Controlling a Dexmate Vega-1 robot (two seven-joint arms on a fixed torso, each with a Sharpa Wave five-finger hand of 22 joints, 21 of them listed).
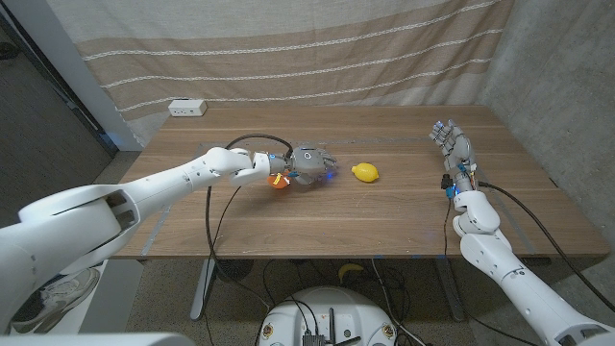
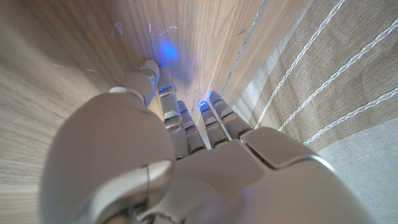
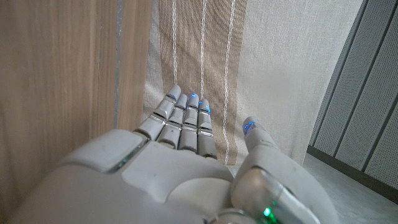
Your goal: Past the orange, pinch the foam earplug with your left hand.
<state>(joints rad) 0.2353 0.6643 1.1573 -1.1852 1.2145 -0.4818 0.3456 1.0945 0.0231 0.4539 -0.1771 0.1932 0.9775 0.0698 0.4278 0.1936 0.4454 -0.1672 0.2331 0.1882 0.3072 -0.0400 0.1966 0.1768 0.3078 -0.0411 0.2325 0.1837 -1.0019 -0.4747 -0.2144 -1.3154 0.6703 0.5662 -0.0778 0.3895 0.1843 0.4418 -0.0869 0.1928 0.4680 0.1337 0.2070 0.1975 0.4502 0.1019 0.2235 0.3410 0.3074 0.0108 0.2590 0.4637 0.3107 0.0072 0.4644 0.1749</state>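
Wood-grain tabletop point(image 1: 384, 216) in mid brown carried the scene; behind its far edge hung a beige curtain with thin white stripes point(image 1: 288, 48), with grey textured wall to the right and a white power strip point(image 1: 187, 108) lying at the table's far left corner.

Left hand point(image 1: 309, 165) was reached out to mid-table, low over the surface, directly beside one small round orange fruit point(image 1: 279, 180), which showed partly under the wrist on the robot's side of the hand. In the left wrist view the fingers point(image 2: 214, 121) extended together along the wood with the thumb alongside; whether anything was pinched between them could not be told. The foam earplug could not be made out in any view, so its place relative to the hand could not be recorded. One yellow lemon point(image 1: 364, 172) lay just to the right of the left hand, apart from it, no contact.

Right hand point(image 1: 455, 149) stood at the table's right side, well apart from the fruit, fingers straight and close together, thumb apart, holding nothing; the right wrist view showed the same posture point(image 3: 186, 124).

Count: one orange, one lemon, one power strip, two robot hands.
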